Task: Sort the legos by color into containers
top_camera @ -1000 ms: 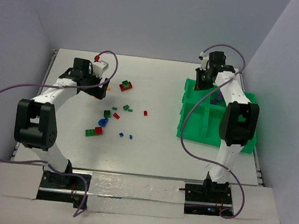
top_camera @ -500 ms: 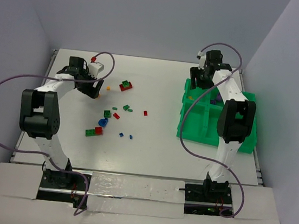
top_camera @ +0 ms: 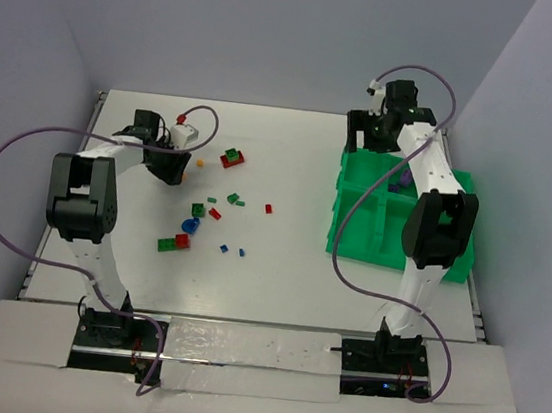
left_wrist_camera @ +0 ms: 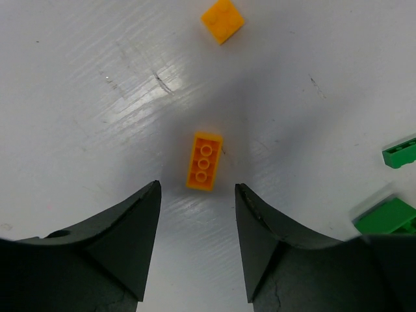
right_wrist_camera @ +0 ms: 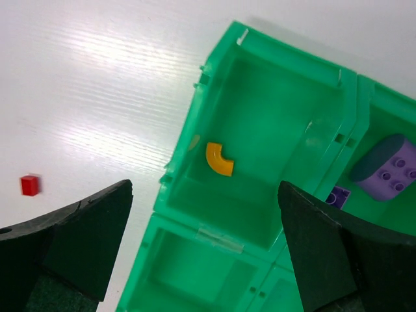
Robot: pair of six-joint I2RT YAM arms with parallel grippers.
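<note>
Left gripper (left_wrist_camera: pixel 196 192) agape above orange brick (left_wrist_camera: pixel 204 160)

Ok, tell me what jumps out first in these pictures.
The bright green plastic tray dominates the right of the overhead view, with a curved orange piece lying in one compartment. On the left, the left gripper hangs open over a flat orange three-stud brick.

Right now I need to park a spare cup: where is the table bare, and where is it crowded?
Bare: the table between the lone red brick and the green tray, and the near strip between the blue bricks and the arm bases. Crowded: the loose bricks beside the left gripper.
</note>
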